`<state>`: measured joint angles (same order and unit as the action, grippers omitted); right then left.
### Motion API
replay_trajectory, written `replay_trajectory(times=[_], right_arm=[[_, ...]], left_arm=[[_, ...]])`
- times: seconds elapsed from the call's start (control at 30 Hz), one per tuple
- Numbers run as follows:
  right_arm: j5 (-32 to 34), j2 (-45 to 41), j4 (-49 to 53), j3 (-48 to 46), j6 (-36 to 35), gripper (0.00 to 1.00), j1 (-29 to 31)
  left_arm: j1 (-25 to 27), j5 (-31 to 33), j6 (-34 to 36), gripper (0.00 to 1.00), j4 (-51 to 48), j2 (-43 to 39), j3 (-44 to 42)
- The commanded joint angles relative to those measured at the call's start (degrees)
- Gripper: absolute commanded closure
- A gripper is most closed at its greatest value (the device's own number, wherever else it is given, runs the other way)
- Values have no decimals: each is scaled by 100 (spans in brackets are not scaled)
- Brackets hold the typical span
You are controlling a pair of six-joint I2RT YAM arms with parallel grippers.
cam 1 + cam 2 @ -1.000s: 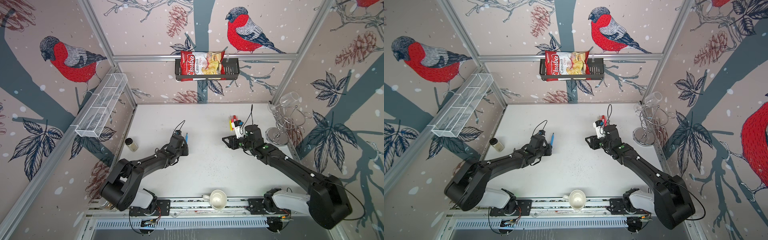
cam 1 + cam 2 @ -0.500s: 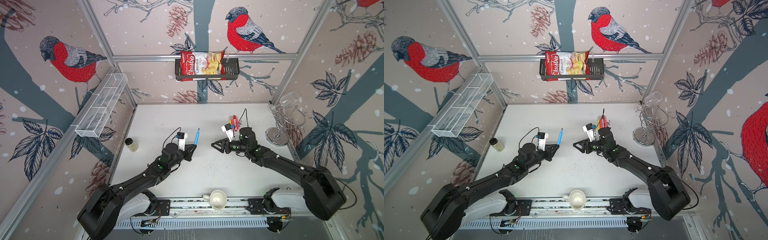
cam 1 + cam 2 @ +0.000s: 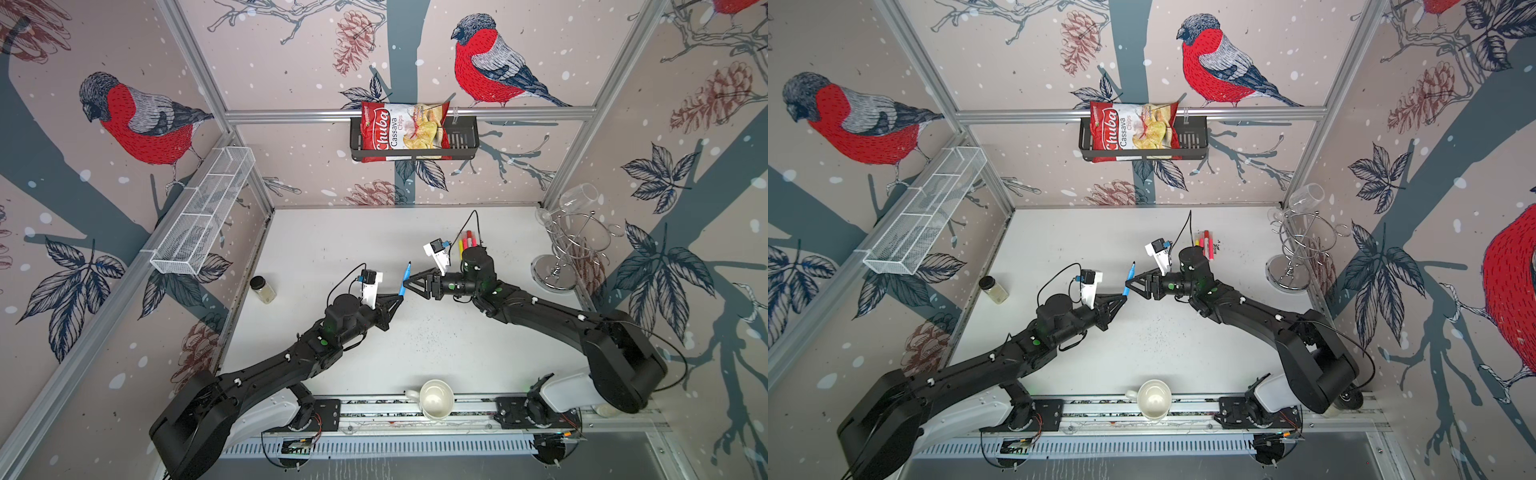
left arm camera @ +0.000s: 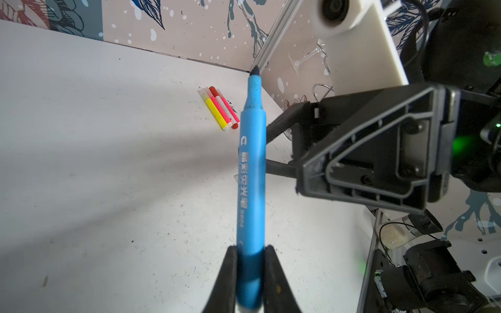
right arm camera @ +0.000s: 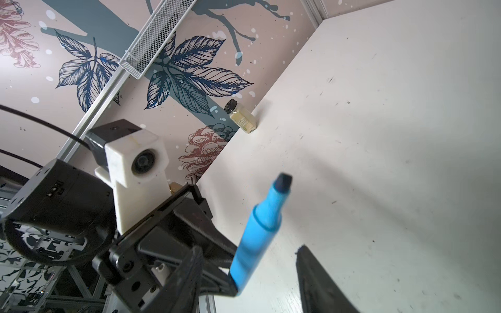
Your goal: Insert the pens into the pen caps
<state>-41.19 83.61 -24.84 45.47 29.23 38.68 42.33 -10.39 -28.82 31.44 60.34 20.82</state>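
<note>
The uncapped blue pen (image 4: 252, 176) stands raised over mid-table, its tail end pinched tight between the jaws of the left gripper (image 4: 250, 271) and its dark tip pointing up and away. The right gripper (image 3: 406, 286) faces it from just beside the barrel, jaws apart. The right wrist view shows the pen between them, not yet gripped by them.

Four other pens (image 4: 221, 109), yellow, two pink and red-and-white, lie side by side on the white table (image 3: 332, 249) near its back right corner, behind the right arm.

A black wire basket (image 3: 461, 141) on the back wall holds a bag of cassava chips (image 3: 403, 131). A white mesh shelf (image 3: 203, 216) hangs on the left wall. Below it, at the table's left edge, a small dark-lidded jar (image 3: 262, 289) holds something pale. A white cup (image 3: 434, 400) sits at the front rail. A wine glass (image 3: 575, 197) hangs tilted on the chrome rack (image 3: 559, 257) at right.

A second earlier the grippers were well apart: the left held the pen farther left, and the right was nearer the four pens. Both have since closed in toward the middle. Basket, jar, cup and rack have not moved.
</note>
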Motion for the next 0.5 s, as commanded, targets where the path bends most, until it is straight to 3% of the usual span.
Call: replay_trajectory(times=[0.0,0.13,0.33,0.47], right_arm=[[-98,90,-258,142,154,45,37],[-100,151,-313,197,205,51,69],[-93,203,-320,198,234,79,114],[-26,156,-219,195,189,87,131]], left_arm=[[64,81,-37,90,367,-27,-13],[83,51,-53,90,389,-81,-25],[93,-133,-20,90,479,-25,-71],[94,-232,-14,85,426,12,-46]])
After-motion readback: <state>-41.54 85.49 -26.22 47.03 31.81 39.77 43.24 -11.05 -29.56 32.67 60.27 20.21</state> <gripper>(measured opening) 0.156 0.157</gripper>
